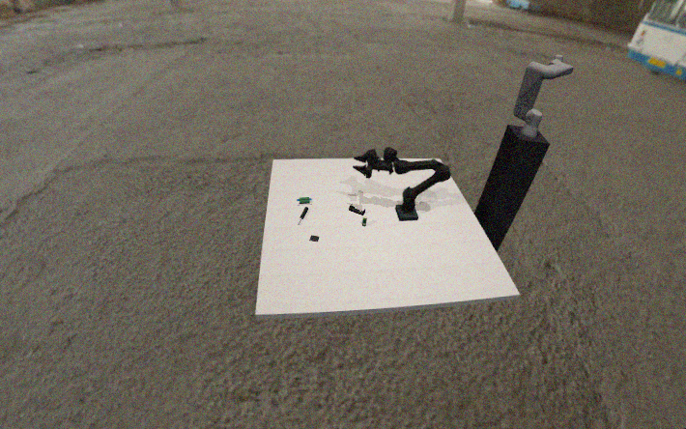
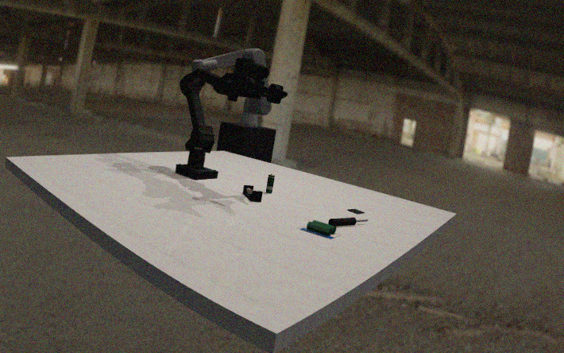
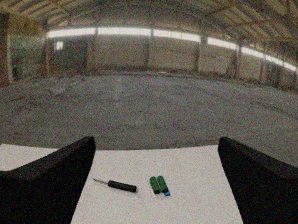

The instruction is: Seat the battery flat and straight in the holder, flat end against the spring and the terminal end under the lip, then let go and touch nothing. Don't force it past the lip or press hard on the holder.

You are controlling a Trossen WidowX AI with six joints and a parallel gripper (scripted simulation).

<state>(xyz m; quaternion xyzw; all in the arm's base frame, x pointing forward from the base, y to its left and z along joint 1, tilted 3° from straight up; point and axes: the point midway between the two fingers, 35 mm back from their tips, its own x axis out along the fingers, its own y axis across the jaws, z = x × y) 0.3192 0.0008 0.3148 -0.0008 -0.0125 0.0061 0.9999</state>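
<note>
The battery [image 1: 364,221] [image 2: 270,184] is a small dark green and black cylinder. It stands upright on the white table [image 1: 388,266] [image 2: 231,254], outside the holder and a little apart from it. The black holder [image 1: 357,209] [image 2: 256,195] sits on the table between the arm's base and the loose things farther out, with raised ends. Its spring and lip are too small to tell apart. My gripper [image 1: 355,162] [image 3: 157,144] is open and empty, high above the table and pointing outward. Neither battery nor holder shows in the wrist view.
Two green cylinders [image 1: 304,199] [image 2: 320,227] [image 3: 159,184] lie side by side on a blue piece. A black screwdriver [image 1: 303,213] [image 2: 342,222] [image 3: 122,186] lies beside them. A flat dark square [image 1: 314,238] [image 2: 355,211] lies nearby. A grey arm stands on a black pedestal [image 1: 513,181] beyond the table edge.
</note>
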